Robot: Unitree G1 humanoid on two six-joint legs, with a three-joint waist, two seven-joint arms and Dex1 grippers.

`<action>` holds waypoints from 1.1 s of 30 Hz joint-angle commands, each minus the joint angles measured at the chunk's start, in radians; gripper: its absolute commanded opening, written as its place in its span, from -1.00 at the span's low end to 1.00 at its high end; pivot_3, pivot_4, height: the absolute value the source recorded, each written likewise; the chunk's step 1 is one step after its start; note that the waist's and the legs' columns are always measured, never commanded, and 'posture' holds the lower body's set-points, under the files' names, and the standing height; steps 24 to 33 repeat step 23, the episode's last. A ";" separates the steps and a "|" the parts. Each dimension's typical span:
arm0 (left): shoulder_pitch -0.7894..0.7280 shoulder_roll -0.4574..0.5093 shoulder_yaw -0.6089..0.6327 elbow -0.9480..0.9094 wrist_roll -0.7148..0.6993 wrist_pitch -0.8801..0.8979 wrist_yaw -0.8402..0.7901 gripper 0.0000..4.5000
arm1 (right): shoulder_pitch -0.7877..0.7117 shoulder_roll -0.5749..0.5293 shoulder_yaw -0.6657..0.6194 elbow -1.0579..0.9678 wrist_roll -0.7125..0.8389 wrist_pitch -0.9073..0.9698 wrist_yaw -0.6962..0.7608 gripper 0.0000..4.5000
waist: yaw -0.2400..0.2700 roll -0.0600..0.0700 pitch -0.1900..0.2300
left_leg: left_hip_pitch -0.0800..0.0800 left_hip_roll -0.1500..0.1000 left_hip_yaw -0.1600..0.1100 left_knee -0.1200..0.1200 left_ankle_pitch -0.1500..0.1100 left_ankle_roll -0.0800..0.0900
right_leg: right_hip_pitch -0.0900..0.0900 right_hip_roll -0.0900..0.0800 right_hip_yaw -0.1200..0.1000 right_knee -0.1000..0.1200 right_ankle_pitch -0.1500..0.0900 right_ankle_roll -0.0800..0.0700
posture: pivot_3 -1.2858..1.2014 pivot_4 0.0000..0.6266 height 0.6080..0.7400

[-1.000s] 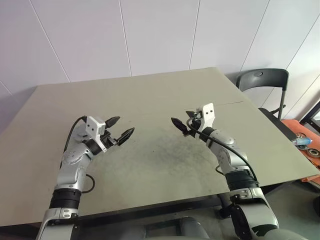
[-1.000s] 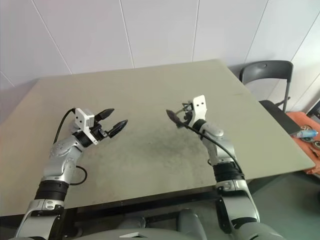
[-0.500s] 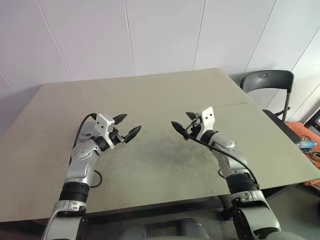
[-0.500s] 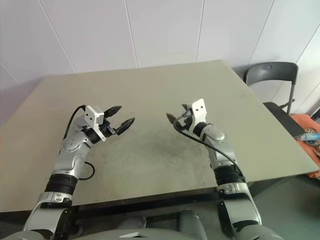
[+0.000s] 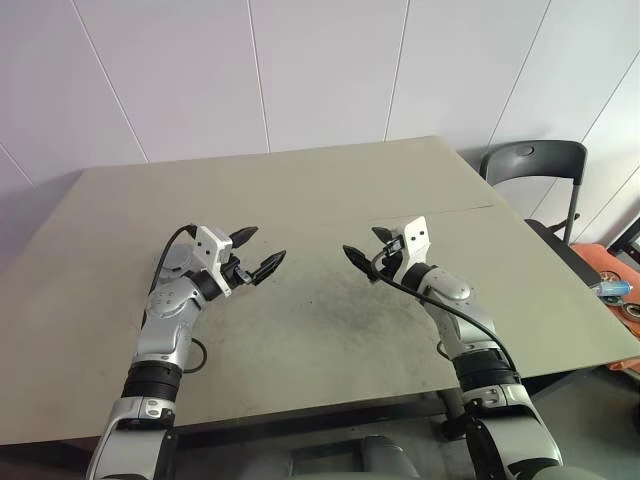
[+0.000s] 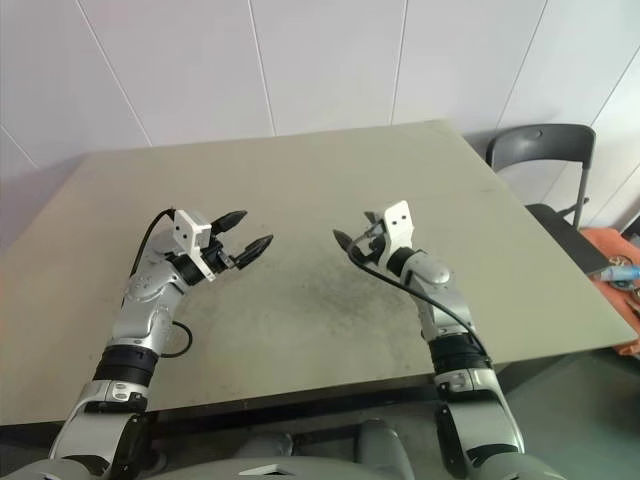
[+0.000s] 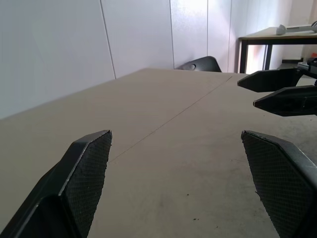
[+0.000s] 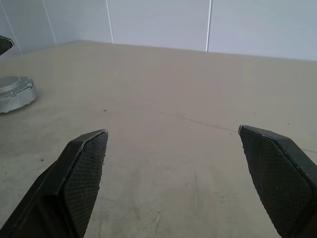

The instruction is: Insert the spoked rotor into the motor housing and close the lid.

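Note:
My left gripper [image 5: 258, 250] hovers open over the left middle of the beige table [image 5: 320, 180] with nothing between its fingers. Facing it from the right, my right gripper [image 5: 368, 244] is also open and empty. In the right wrist view the lid [image 8: 15, 91], a round grey metal cap, lies flat on the table off to the side of my right gripper [image 8: 172, 132]. In the left wrist view my left gripper [image 7: 176, 136] frames bare tabletop, with the right gripper's fingers [image 7: 277, 91] ahead of it. The spoked rotor and the motor housing are out of view.
A dark chair [image 5: 525, 165] stands past the table's right edge. An orange surface with small parts [image 5: 612, 288] sits lower at the far right. A thin seam [image 5: 440, 210] runs across the tabletop. White wall panels rise behind the table.
The head camera has shifted, so the whole picture has moved. My left gripper has edged slightly towards the middle of the table. Both grippers stay open.

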 commanded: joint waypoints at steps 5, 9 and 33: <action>-0.010 0.006 0.002 -0.036 -0.001 -0.002 -0.005 0.98 | -0.020 -0.006 -0.013 -0.025 0.002 -0.013 0.001 1.00 | 0.000 0.000 0.000 | 0.000 0.000 0.000 0.000 0.000 0.000 | 0.000 0.000 0.000 0.000 0.000 0.000 | 0.03 -1.00 1.00; -0.013 0.009 0.004 -0.030 -0.001 -0.004 -0.008 0.98 | -0.014 -0.006 -0.014 -0.026 0.001 -0.016 0.000 1.00 | 0.000 0.000 0.000 | 0.000 0.000 0.000 0.000 0.000 0.000 | 0.000 0.000 0.000 0.000 0.000 0.000 | 0.03 -1.00 1.00; -0.001 0.021 0.008 -0.054 -0.002 0.007 -0.002 0.98 | -0.011 -0.007 -0.014 -0.025 -0.001 -0.013 -0.009 1.00 | 0.000 0.000 0.000 | 0.000 0.000 0.000 0.000 0.000 0.000 | 0.000 0.000 0.000 0.000 0.000 0.000 | 0.03 -1.00 1.00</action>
